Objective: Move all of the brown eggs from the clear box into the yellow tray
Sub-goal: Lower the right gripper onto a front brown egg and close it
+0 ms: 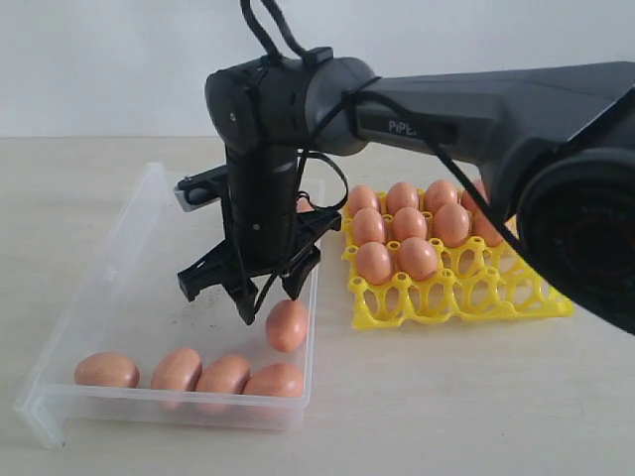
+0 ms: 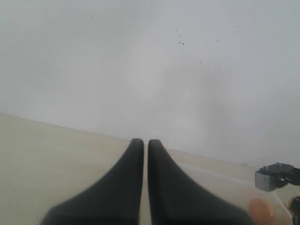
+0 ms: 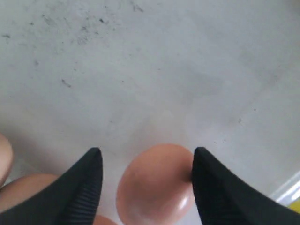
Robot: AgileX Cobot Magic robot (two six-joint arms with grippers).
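Observation:
The clear box (image 1: pixel 99 258) lies at the left and holds several brown eggs. A row of them (image 1: pixel 177 370) lies along its near wall. One egg (image 1: pixel 287 324) sits apart by the right wall. My right gripper (image 1: pixel 270 303) points down into the box, open, its tips on either side of that egg (image 3: pixel 154 187). In the right wrist view the gripper (image 3: pixel 147 151) has one fingertip (image 3: pixel 206 173) close against the egg and a gap at the other. The yellow tray (image 1: pixel 466 293) at the right holds several eggs (image 1: pixel 418 258) in its far cups. My left gripper (image 2: pixel 146 140) is shut and holds nothing.
The right arm (image 1: pixel 476 119) reaches in from the right, above the tray. The tray's near cups (image 1: pixel 437 297) are open lattice. Dark specks mark the box floor (image 3: pixel 84 28). The left wrist view catches the box's rim (image 2: pixel 220 176) and one egg (image 2: pixel 261 209) off to the side.

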